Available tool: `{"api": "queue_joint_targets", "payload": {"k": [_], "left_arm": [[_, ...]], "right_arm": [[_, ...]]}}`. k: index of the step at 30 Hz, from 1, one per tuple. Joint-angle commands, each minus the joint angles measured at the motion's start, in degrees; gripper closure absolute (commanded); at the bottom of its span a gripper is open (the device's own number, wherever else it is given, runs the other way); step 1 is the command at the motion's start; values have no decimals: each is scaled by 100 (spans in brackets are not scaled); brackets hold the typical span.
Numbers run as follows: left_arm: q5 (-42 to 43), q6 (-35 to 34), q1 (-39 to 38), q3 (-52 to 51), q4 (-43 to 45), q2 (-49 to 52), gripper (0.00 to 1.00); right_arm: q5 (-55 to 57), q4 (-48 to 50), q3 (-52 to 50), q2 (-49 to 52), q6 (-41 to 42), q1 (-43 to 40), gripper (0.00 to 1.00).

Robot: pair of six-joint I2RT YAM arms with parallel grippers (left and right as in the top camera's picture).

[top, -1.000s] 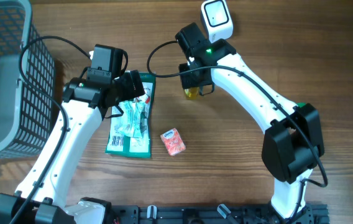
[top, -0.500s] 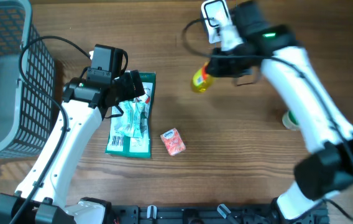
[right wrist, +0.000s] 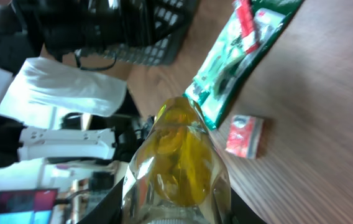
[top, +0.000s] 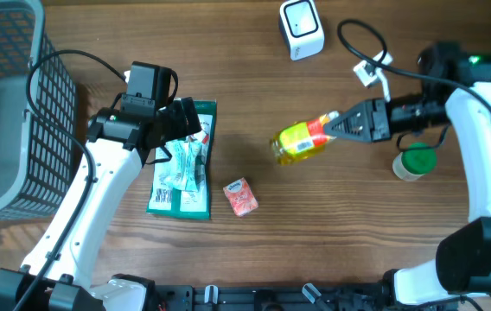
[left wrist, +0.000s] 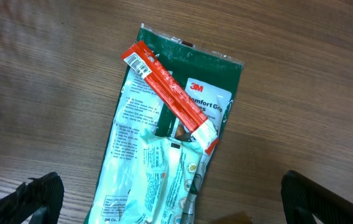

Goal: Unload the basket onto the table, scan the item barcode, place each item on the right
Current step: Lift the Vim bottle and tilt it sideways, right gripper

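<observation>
One risk: clamped only at its narrow end by the right gripper (top: pixel 342 126), the yellow bottle (top: pixel 302 141) hangs sideways, well short of the scanner (top: pixel 302 28), and may swivel or slip, while the left gripper (top: pixel 183 123) stands with jaws wide apart.

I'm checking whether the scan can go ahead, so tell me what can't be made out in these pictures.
- Barcode on the yellow bottle: none visible; overhead too small, right wrist view blurred and too close.
- Bottle's cap end: overhead, covered by the right gripper.
- Green packet: overhead, top part under the left gripper.
- Scanner: overhead, its face too small to read.
</observation>
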Motion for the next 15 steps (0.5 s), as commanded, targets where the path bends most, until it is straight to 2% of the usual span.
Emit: {"api": "queue_joint_targets", "payload": {"k": [1,7,15], "left_arm": [[-74,46,22,76,15,-22,0],[-74,46,22,76,13,-22,0],[-74,46,22,76,13,-22,0]], "right_arm": [[-1091,538,-935,-101,-610,9,77],[-1869,1582,-2614,-101,-601,9,78],[-1867,1655,-2907,-101,-562,9,77]]}}
